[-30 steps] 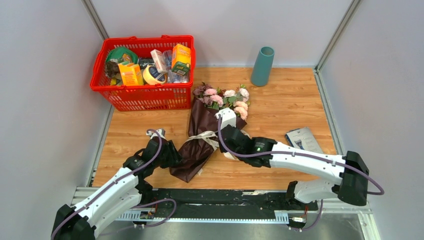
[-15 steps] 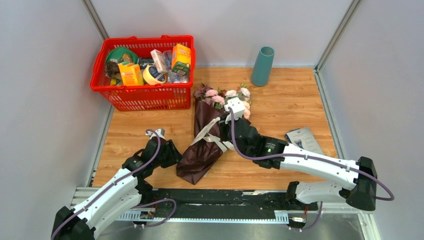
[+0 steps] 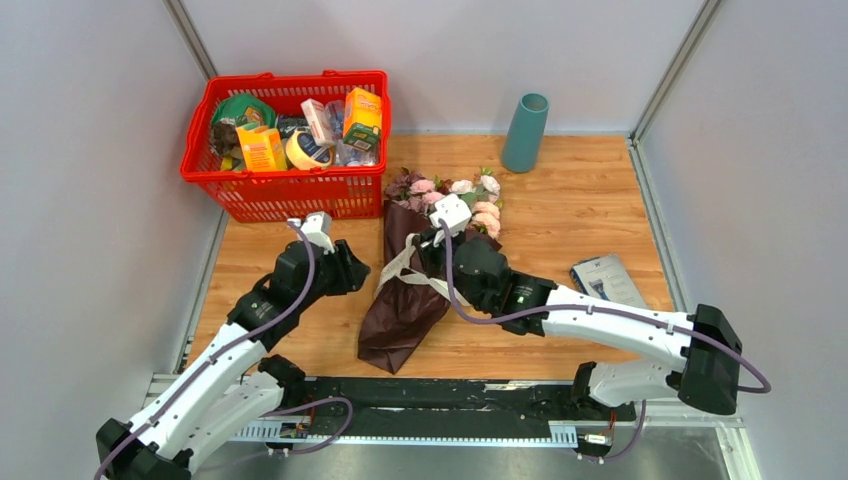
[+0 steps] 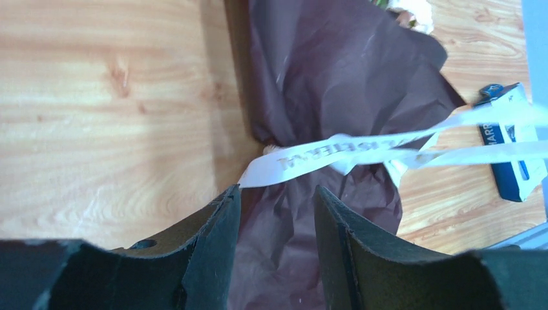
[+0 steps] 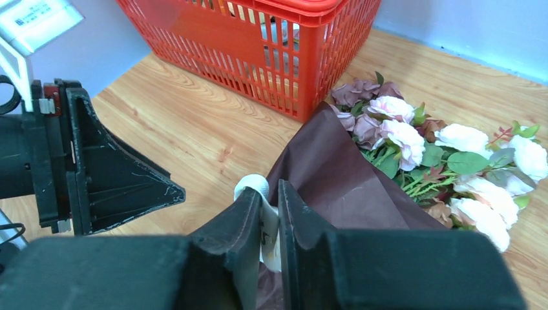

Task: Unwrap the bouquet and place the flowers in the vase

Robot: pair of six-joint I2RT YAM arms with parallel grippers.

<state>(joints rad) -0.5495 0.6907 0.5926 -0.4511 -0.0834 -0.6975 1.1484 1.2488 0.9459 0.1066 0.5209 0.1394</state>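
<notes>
Cream ribbon point(image 5: 252, 186), pinched in my barely parted right pincer point(image 5: 270, 195), has been drawn left across the bouquet point(image 3: 405, 300) beside the red basket point(image 3: 300, 76), my open left pincer point(image 4: 276, 194) closing in: untying underway.

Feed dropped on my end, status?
Left end effector open at dark burgundy paper bouquet. Right end effector shut on cream ribbon. Bouquet wrapped; nothing blocks tall teal vase.

Table point(image 3: 560, 220) pale wood-grain, smooth, slight sheen; bouquet point(image 3: 405, 300) paper dark burgundy, matt, crinkled; ribbon point(image 4: 336, 150) cream, smooth, printed lettering; flowers point(image 5: 404, 135) cloth-like petals, matt; vase point(image 3: 524, 133) teal, matt, smooth; basket point(image 3: 290, 190) red plastic lattice, glossy; left gripper point(image 4: 276, 188) fingers point(image 4: 207, 258) matt black plastic, lightly scuffed.
</notes>
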